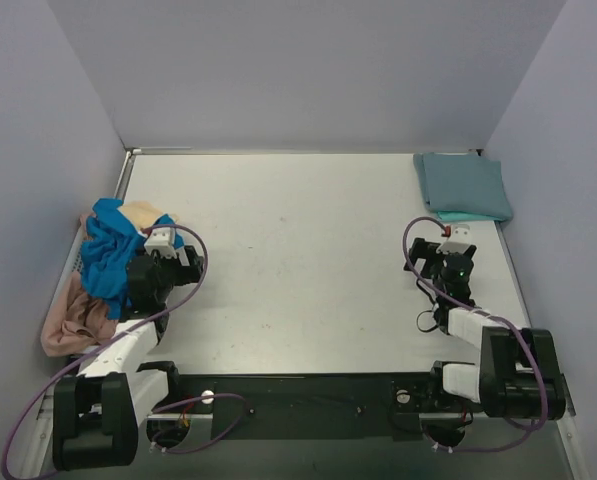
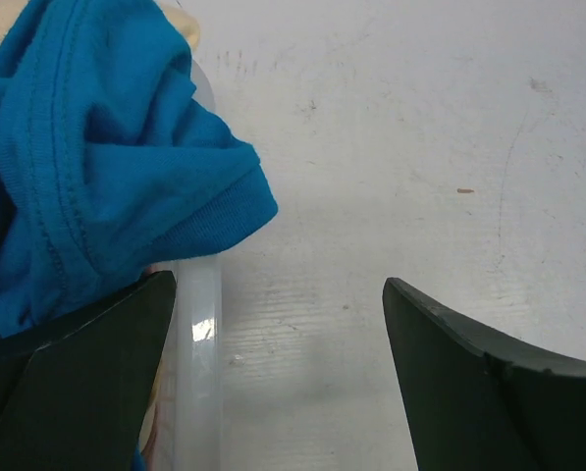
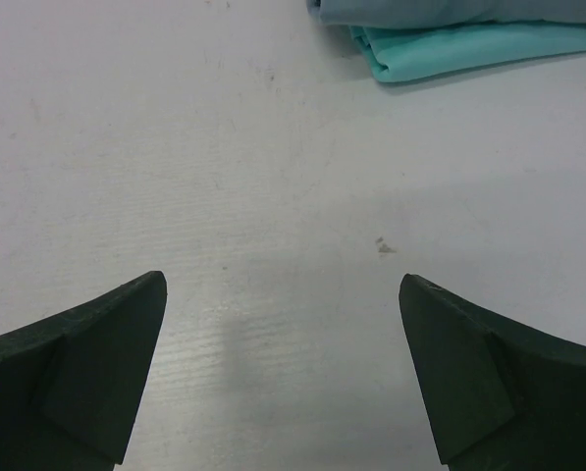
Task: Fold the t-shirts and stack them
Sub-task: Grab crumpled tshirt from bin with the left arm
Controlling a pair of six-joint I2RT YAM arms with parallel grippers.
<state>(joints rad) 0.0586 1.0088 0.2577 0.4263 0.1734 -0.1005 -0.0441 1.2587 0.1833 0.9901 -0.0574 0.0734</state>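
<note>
A loose heap of t-shirts lies at the table's left edge: a bright blue one on top, a pale yellow-orange one behind it and a dusty pink one in front. My left gripper is at the heap's right side and stands open. In the left wrist view the blue shirt bunches just above my left finger, and the left gripper has only the basket's rim and bare table between its fingers. A folded teal t-shirt stack lies at the back right. My right gripper is open in front of the stack, apart from it.
The translucent rim of the basket that holds the t-shirts runs just inside my left finger, under the blue hem. Grey walls close in the table on the left, back and right. Purple cables loop from both arms over the table.
</note>
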